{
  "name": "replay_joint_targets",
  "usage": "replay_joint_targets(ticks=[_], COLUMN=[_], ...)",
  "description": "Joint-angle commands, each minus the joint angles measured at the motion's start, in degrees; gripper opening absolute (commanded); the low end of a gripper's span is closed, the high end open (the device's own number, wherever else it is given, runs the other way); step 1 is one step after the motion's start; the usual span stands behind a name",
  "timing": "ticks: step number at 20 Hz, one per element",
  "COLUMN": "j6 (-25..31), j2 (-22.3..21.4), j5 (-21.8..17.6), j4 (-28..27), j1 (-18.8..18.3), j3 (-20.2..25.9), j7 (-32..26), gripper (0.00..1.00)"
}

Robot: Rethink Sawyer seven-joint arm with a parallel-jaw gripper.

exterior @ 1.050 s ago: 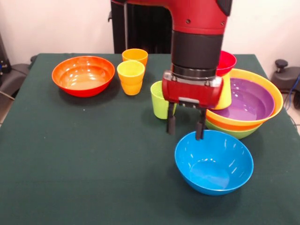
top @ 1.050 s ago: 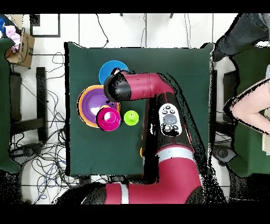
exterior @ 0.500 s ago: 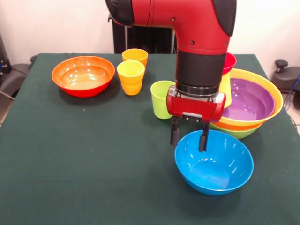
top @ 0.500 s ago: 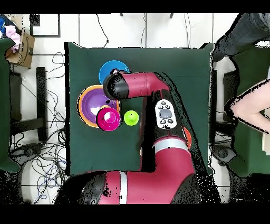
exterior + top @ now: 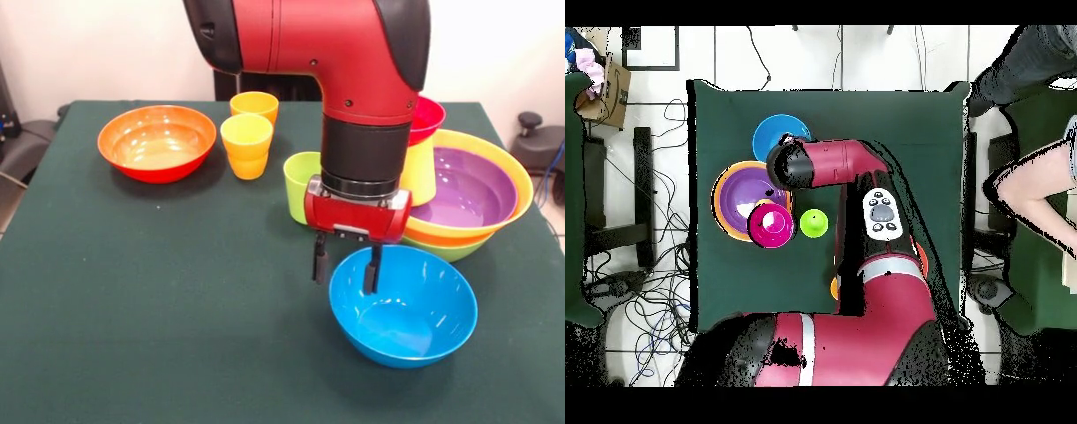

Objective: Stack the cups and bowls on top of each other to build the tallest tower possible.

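Blue bowl [image 5: 403, 305] sits on the green surface [image 5: 159, 300] directly under the fingers [image 5: 344, 268], which hang open astride its rim, one inside the bowl, one outside. Just behind them stands a lime cup [image 5: 302, 186]. To one side, the tower [image 5: 463, 199] nests purple in orange in green bowls, with a small magenta-red bowl [image 5: 427, 118] on a yellow cup. Farther off: a yellow cup [image 5: 246, 146], an orange cup [image 5: 254, 105] and a red-orange bowl [image 5: 157, 142].

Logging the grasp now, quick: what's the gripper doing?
Gripper: open, holding nothing, fingers either side of the blue bowl's rim.
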Motion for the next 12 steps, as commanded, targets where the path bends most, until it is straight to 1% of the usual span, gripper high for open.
replay_joint_targets(ticks=[1, 7, 12], j6=[2.1, 2.0, 0.1], j2=[0.3, 0.2, 2.1], j5=[-0.8, -1.0, -1.4], j4=[-1.0, -1.1, -1.5], j1=[-0.4, -0.5, -0.2], j3=[2.1, 1.9, 1.7], j7=[-1.1, -1.2, -0.5], gripper=[1.0, 1.0, 1.0])
